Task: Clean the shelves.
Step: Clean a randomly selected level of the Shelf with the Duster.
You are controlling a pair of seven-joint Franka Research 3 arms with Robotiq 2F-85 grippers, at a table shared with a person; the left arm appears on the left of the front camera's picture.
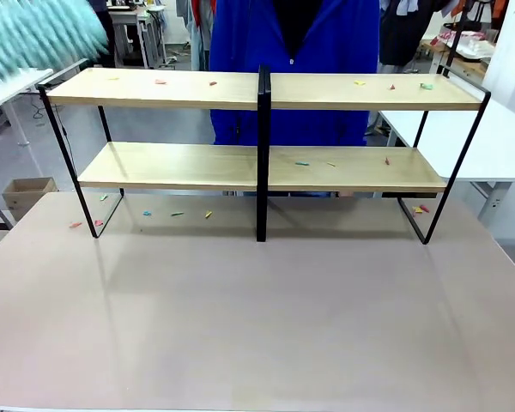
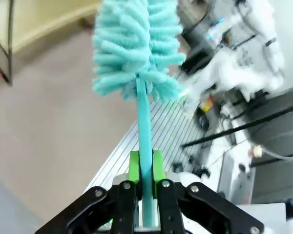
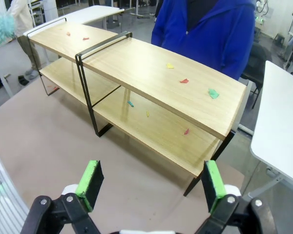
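The shelves (image 1: 197, 88), two light-wood boards in a black frame with a centre post, stand across the table's far half. Small coloured scraps (image 1: 426, 86) dot both boards and the table beneath them. My left gripper (image 2: 145, 168) is shut on the handle of a teal fluffy duster (image 2: 134, 46). In the front view the duster (image 1: 34, 34) is a blur high above the rack's left end. My right gripper (image 3: 151, 183) is open and empty, above the table off the right end of the shelves (image 3: 151, 73).
A person in a blue hoodie (image 1: 292, 51) stands right behind the rack. A white table (image 1: 498, 137) adjoins at the right, and a cardboard box (image 1: 30, 193) sits on the floor at the left. The beige tabletop (image 1: 257, 318) stretches in front of the rack.
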